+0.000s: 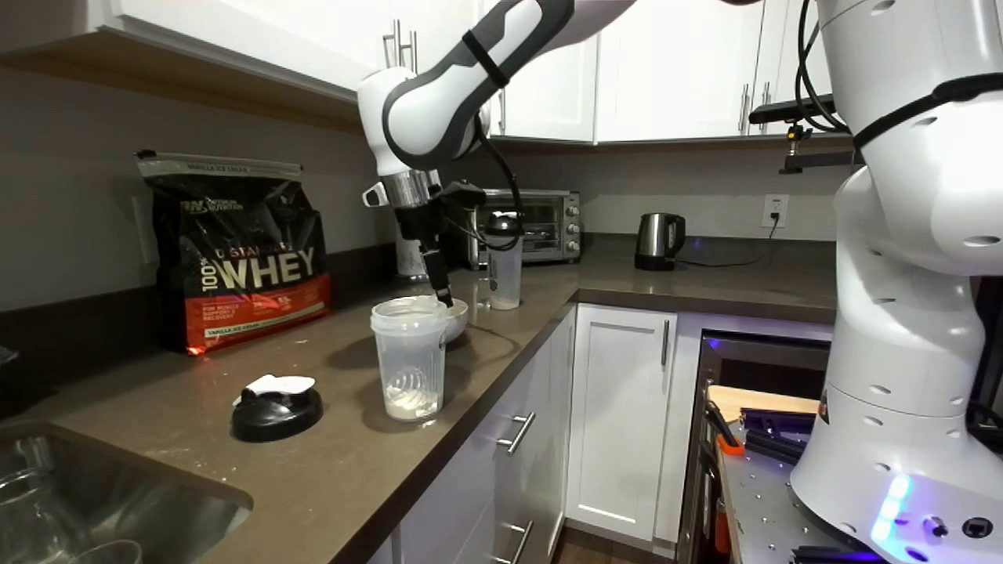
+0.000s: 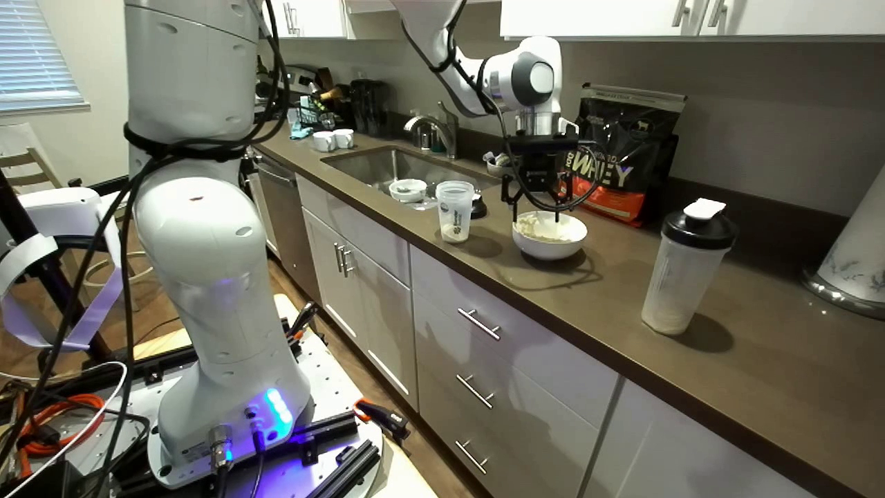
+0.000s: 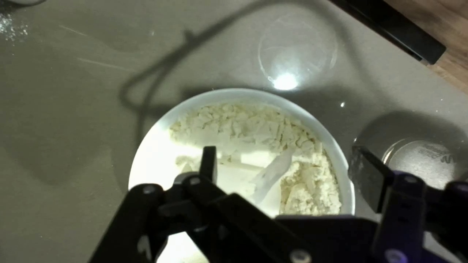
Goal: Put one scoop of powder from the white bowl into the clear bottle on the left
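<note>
A round white bowl (image 2: 551, 250) stands on the counter, heaped with pale powder (image 3: 237, 126). A whitish scoop (image 3: 272, 175) lies in that powder; only its handle shows plainly, the rest being lost in glare or behind the gripper. My gripper (image 2: 536, 216) points down at the bowl, jaws wide apart, holding nothing. In the wrist view the handle shows between the fingers: the left one (image 3: 209, 162) over the bowl's inside, the right one (image 3: 369, 179) just beyond its rim. Left of the bowl, the clear bottle (image 2: 454, 207) stands upright and lidless, some powder at its bottom.
A black lid (image 1: 277, 411) sits near the sink (image 1: 157, 486). Behind the bowl stands a black and red whey bag (image 2: 615, 155). A second bottle (image 2: 688, 270), black-lidded, and a paper-towel roll (image 2: 857, 256) are to its right. The counter's front edge (image 2: 608, 360) runs close by.
</note>
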`<state>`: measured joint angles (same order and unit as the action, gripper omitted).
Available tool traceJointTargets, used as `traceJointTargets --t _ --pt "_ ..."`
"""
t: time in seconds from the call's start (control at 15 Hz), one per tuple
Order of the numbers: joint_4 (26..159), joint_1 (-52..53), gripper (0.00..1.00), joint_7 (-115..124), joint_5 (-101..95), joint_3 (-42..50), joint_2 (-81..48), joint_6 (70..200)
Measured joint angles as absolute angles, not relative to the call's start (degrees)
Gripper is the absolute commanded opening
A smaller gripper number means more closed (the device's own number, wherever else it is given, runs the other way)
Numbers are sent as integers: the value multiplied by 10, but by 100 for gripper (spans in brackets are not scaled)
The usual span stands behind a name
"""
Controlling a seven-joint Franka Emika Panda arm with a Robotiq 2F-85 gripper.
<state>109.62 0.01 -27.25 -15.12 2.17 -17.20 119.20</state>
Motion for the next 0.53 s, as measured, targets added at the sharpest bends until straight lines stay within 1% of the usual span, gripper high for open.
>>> traceJointTargets --t 0.07,0.33,0.53 --pt "1096 0 72 -271 -155 22 -176 1192" --pt "1093 1 82 -264 -178 22 -192 1191" --pt "1084 1 82 -263 -191 22 -197 1185"
